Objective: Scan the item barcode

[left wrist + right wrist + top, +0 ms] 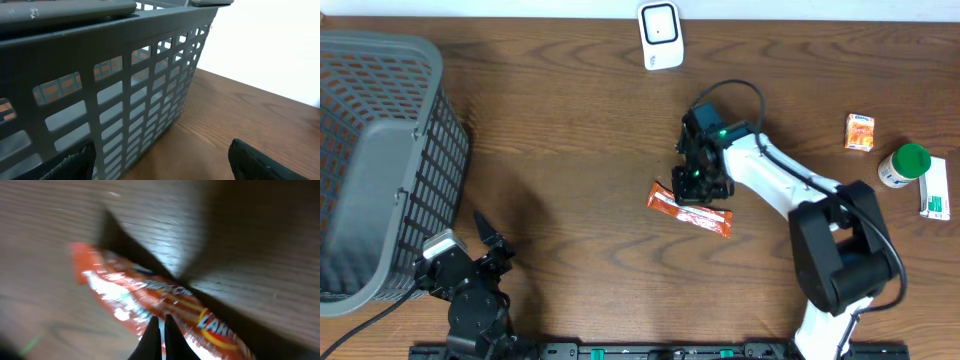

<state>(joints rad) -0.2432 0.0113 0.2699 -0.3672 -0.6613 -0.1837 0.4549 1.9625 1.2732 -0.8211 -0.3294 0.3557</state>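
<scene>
Black-fingered and spread wide with nothing between its jaws, the left gripper (492, 240) is seen at the lower left of the overhead frame, just beside the grey plastic basket (380, 150). It appears to be kept out of the way of the work at the centre. In its own wrist view the basket's slotted wall fills most of the frame.

From the lower right, the white-and-black right arm is stretched toward the middle of the wooden table (580, 130). Its right gripper (161, 330) is pointed down with the jaws closed together, the tips set on the upper edge of the snack wrapper (712, 219). Whether a fold of film is pinched between them cannot be made out in the blurred wrist view. A grip at the edge would be judged sensible, since it leaves the printed faces free to be shown.

The wrapper lies at centre frame, slanting from upper left to lower right, partly under the gripper. It is a long, glossy orange-red packet with white and yellow print. No barcode can be seen on the face turned up.

At the right edge, a small orange carton (860, 131), a green-capped bottle (905, 163) and a white box (936, 195) are set aside. At top centre, well apart from the wrapper, the white scanner (660, 36) is stood facing the table.
</scene>
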